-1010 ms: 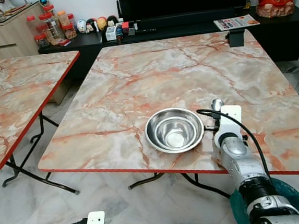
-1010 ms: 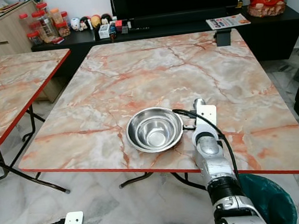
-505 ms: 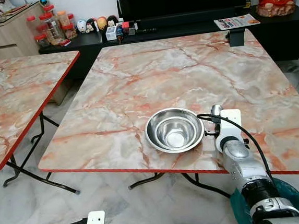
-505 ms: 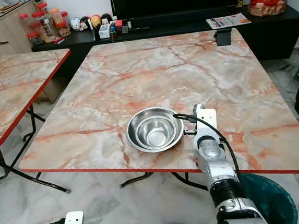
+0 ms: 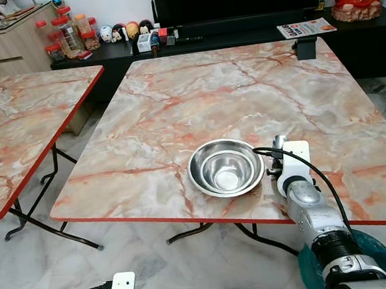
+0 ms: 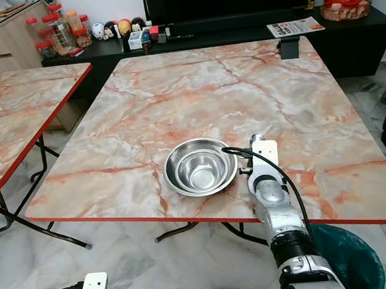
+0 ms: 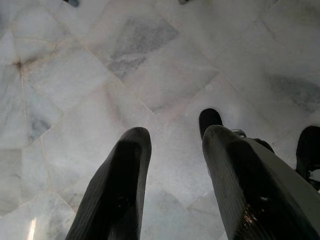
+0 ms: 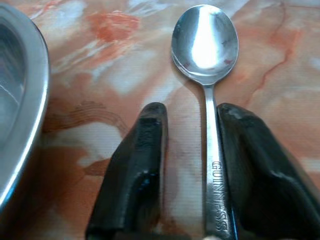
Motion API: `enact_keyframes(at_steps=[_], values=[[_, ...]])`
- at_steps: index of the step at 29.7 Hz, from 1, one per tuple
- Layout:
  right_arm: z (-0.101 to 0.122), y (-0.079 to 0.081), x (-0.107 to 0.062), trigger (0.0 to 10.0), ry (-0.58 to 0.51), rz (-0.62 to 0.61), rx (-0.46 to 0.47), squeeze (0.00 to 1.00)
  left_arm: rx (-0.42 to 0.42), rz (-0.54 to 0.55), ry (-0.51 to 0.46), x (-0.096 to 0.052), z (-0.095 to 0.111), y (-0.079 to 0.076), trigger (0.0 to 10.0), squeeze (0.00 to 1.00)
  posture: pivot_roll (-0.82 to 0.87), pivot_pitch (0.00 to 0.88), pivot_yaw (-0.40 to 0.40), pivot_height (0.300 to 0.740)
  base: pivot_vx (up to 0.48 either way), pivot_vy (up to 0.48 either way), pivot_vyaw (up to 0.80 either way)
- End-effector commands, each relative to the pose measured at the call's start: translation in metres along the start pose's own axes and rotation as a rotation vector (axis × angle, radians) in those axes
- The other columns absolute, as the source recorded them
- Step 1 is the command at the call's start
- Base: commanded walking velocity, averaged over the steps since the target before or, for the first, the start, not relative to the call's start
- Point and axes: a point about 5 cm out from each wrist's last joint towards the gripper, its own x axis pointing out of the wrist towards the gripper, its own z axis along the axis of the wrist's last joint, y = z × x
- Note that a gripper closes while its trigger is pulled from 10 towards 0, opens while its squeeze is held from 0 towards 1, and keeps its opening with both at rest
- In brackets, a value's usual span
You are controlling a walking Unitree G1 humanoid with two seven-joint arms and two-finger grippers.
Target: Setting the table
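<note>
A steel bowl (image 5: 225, 167) with a smaller one nested inside sits near the front edge of the marble table (image 5: 242, 93). Just to its right a steel spoon (image 8: 205, 40) lies flat on the marble, its bowl (image 5: 278, 140) pointing away from me. My right gripper (image 8: 192, 112) is open and low over the table. Its fingers (image 8: 142, 155) straddle the spoon handle, which rests against one of them. The bowl's rim (image 8: 30, 100) is close beside the other finger. My left gripper (image 7: 172, 132) hangs open over the floor, holding nothing.
A second marble table (image 5: 22, 119) stands to the left across a gap of tiled floor. A black block (image 5: 304, 47) sits at the main table's far right edge. A green bin (image 5: 375, 250) is under my right arm. A dark cabinet with jars (image 5: 68, 33) runs along the back.
The right gripper and spoon have drawn back a little toward the front edge beside the bowl. The left arm has not moved.
</note>
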Motion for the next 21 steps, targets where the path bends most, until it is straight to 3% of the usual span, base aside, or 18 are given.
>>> enact_keyframes(at_steps=[1,7,8,9,18,21], values=[[0.004,0.0,0.0,10.0,-0.014,-0.005,0.011,1.0,0.01,0.012,0.01,0.0,-0.001,0.006,10.0,0.0,-0.06,0.006,0.124,0.74,0.0,0.0,0.0],[0.006,-0.001,0.0,10.0,-0.023,-0.014,0.013,1.0,0.013,0.012,0.009,0.0,0.0,0.006,10.0,0.0,-0.06,0.004,0.127,0.74,0.0,0.0,0.0],[0.007,-0.001,0.0,10.0,-0.027,-0.015,0.013,0.88,0.013,0.012,0.009,0.0,0.001,0.006,10.0,0.0,-0.06,0.002,0.13,0.74,0.0,0.0,0.0],[0.009,-0.001,0.0,10.0,-0.038,-0.019,0.014,0.0,0.014,0.012,0.007,0.0,0.002,0.007,10.0,0.0,-0.06,0.002,0.13,0.74,0.0,0.0,0.0],[0.025,-0.002,-0.001,10.0,-0.146,-0.029,0.072,0.0,0.017,0.013,0.002,0.0,0.004,0.008,10.0,0.0,-0.06,0.0,0.138,0.74,0.0,0.0,0.0],[0.042,0.001,-0.005,10.0,-0.283,-0.003,0.098,0.0,0.014,0.013,-0.006,0.001,0.005,0.008,10.0,0.0,-0.06,0.0,0.136,0.74,0.0,0.0,0.0]])
